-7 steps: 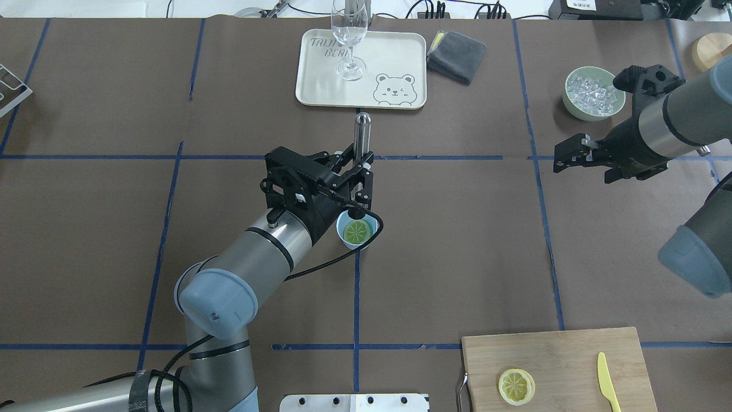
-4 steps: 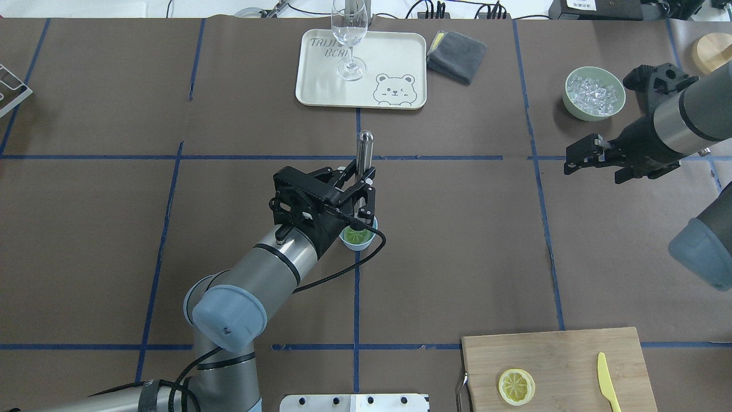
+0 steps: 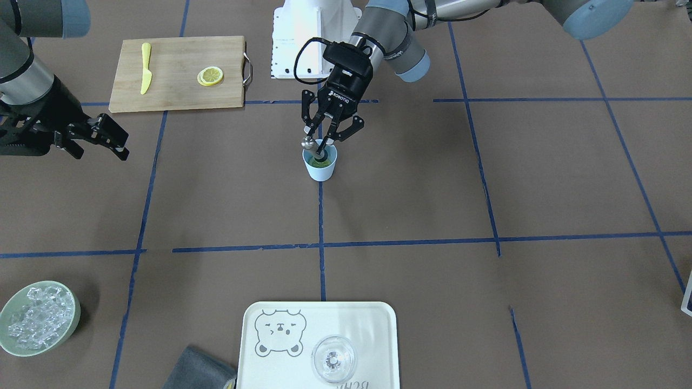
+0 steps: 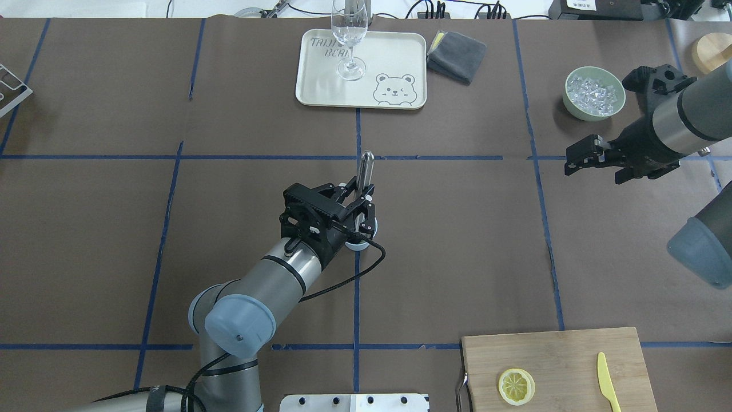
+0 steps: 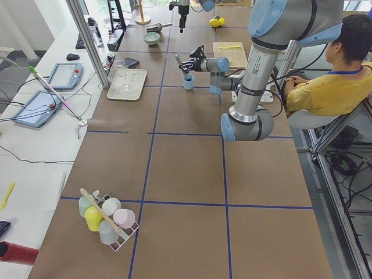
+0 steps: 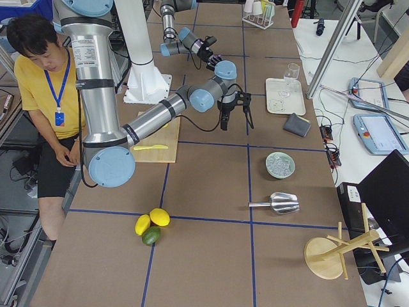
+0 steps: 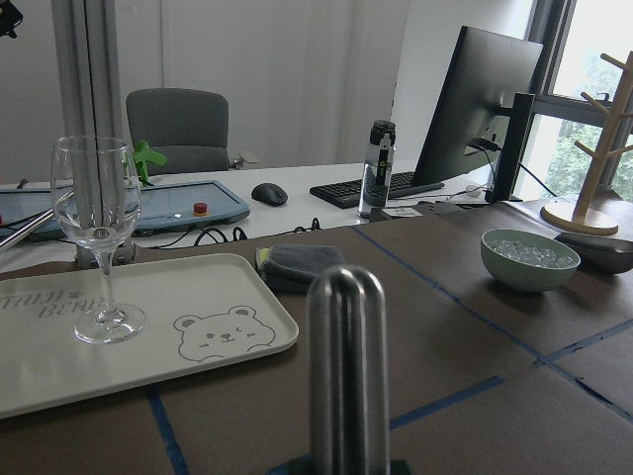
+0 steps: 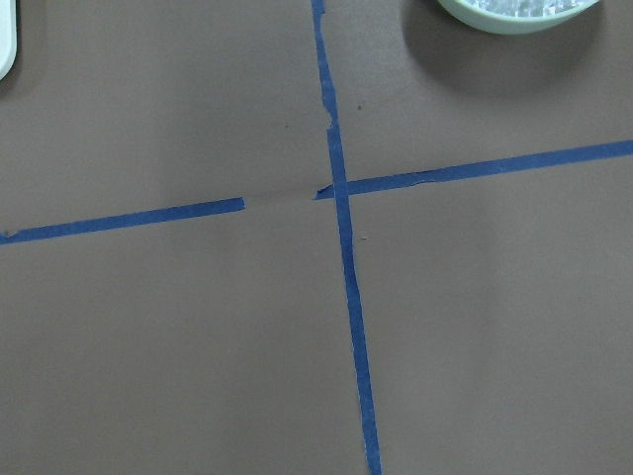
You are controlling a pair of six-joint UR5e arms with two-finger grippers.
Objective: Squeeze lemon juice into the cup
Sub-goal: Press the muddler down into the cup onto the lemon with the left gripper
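Overhead, left hand (image 4: 365,213) covers cup (image 3: 320,169) (front shows lemon (image 3: 312,160)).

Left gripper (image 4: 366,212): angled down at mid-surface, fingers clamped on steel muddler (image 4: 365,166).
Right gripper (image 4: 580,154): hovering far right, fingers apart.

Right hand (image 6: 238,119) hangs above the table (image 6: 204,185); ice bowl (image 6: 280,164) lies near a metal scoop (image 6: 279,203).

Table (image 4: 457,229): brown cover, marked into a grid with blue tape.
Wall (image 7: 297,69): plain white, beyond the table's far edge.
Chair (image 7: 178,119): grey office chair, between the table and that wall.
Window (image 7: 588,69): toward the table's right end, daylight and green leaves outside.
Side desk (image 5: 35,157): white, along the table's far edge.
Floor (image 5: 354,250): grey, on the table's robot side.
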